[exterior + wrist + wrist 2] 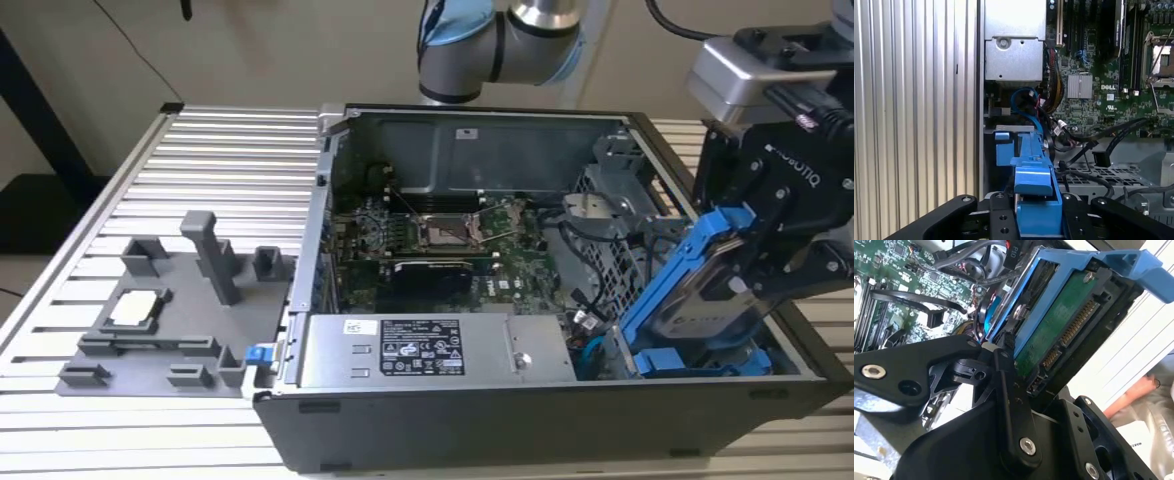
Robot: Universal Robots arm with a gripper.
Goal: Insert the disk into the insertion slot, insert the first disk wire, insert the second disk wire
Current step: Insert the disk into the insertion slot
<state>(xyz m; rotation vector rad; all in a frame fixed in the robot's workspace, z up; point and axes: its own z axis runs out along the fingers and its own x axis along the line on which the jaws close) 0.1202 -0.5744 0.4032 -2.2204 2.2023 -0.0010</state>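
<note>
The black two-fingered gripper (754, 275) is clamped on the disk, its fingers pinching one blue rail of the frame at the upper end, next to the drive's connectors.

Under and around it spreads the ribbed aluminium surface (200, 150), which carries everything. The black open-sided computer case (467, 435) lies flat on that surface directly below the gripper, open side up, which appears meant to give access from above. Inside it are a green motherboard (454, 240), a silver box-shaped power supply (400, 350), a perforated grey metal drive cage (607, 215) and loose cabling. Well away from the gripper, beyond the case, a grey moulded fixture plate (160, 340) sits on the surface with a small pale square part (136, 308) in one pocket.

The disk (694, 310), a flat silver-grey hard drive in a bright blue plastic frame, hangs tilted from the gripper, its lower end down at the blue-edged insertion slot (701, 362) in the case corner just beneath. The slant likely lets it slide in end first; it is not seated, and how deep it reaches I cannot tell. Its green circuit face and bare connectors (1076, 325) sit at the gripper end, with nothing plugged in. A black wire with a block plug (1101, 159) lies loose in the case just past the gripper.
</note>
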